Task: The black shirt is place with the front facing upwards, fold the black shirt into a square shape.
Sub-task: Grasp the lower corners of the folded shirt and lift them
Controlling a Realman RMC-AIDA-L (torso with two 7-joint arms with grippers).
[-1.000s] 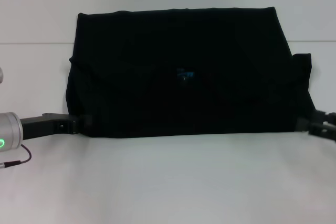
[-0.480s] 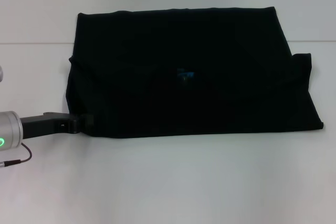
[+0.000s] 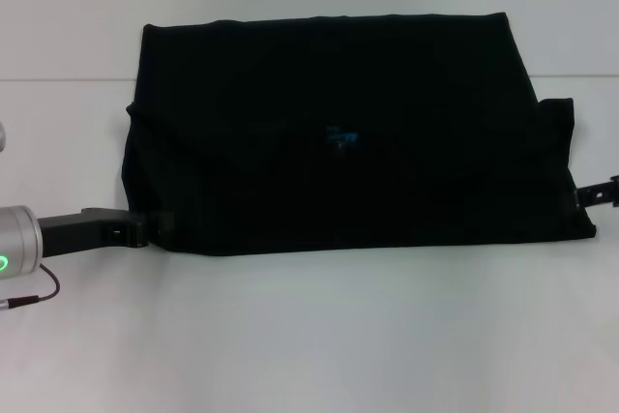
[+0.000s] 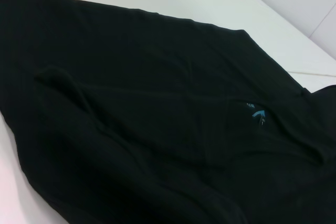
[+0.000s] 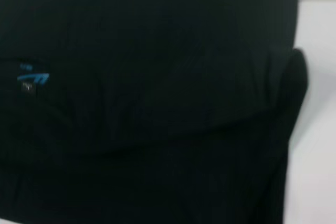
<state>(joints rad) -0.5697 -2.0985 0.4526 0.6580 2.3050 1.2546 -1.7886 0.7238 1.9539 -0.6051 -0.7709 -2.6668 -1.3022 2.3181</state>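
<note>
Black shirt (image 3: 348,132) spread flat in the middle of the white worktop (image 3: 319,336), already folded down to a wide band. Long way running side to side, left to right across the head view. Short way running near to far.

Left end effector (image 3: 145,229) low on the worktop at the near left corner, touching the cloth edge there. Shirt lying off to its right and a little farther back. Open or closed on the cloth: cannot tell, black on black.

Right end effector (image 3: 600,192) only peeking in at the right edge of the head view, just beside the right end of the shirt, near the small flap sticking out there. Open or closed: cannot tell either.

Each arm close to its own end of the long band. Left one tucked in tighter. Probably a fold along the long way next, near edge carried over toward the far one, to make the wide band narrower.

Shirt soft and dark, with gentle wrinkles. Small blue label (image 3: 340,135) showing near the middle, also seen in both wrist views. No lettering showing.
</note>
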